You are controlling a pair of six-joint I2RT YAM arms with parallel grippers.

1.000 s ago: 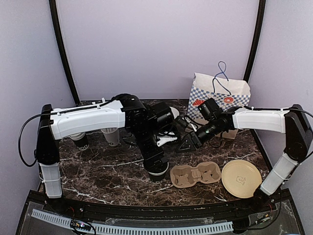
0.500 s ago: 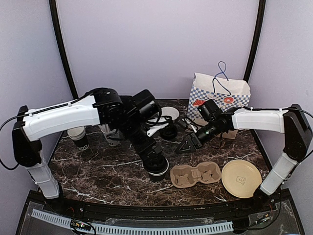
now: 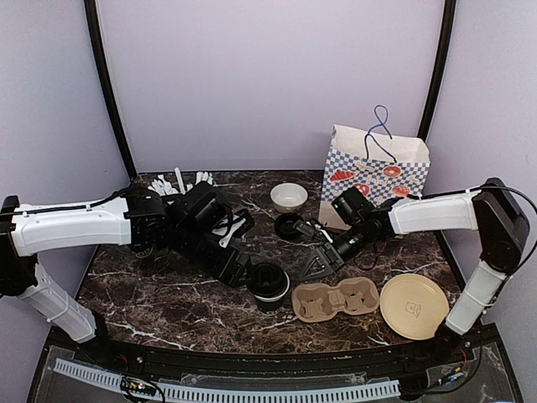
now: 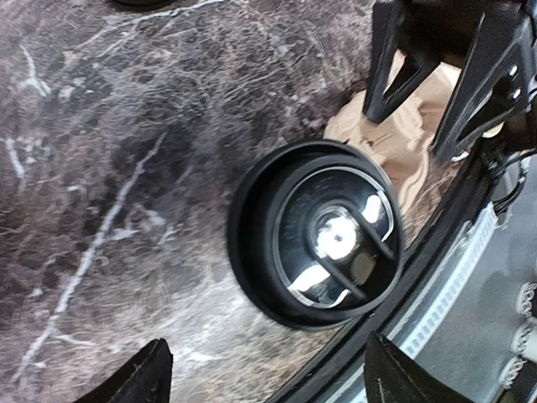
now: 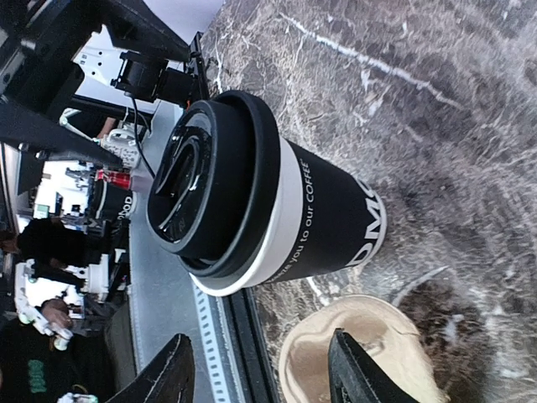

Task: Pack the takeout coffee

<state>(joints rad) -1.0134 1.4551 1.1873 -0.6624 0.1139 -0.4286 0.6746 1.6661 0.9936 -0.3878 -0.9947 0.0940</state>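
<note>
Marble table (image 3: 151, 294), left arm (image 3: 75, 227) outstretched (pincer (image 3: 243, 270) spread)

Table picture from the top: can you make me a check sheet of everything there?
Surface: dark marble table, no spills seen.
Job's things: one lidded black cup stands beside the empty tan carrier; what looks like a loose black lid lies farther back.
Clutter: white bowl, checked paper bag, tan disc, white sticks.
Grippers: left fingers open, facing the cup; right fingers open, empty.
Cables: thin black cable along the left arm.
Surroundings: plain lilac walls.
</note>
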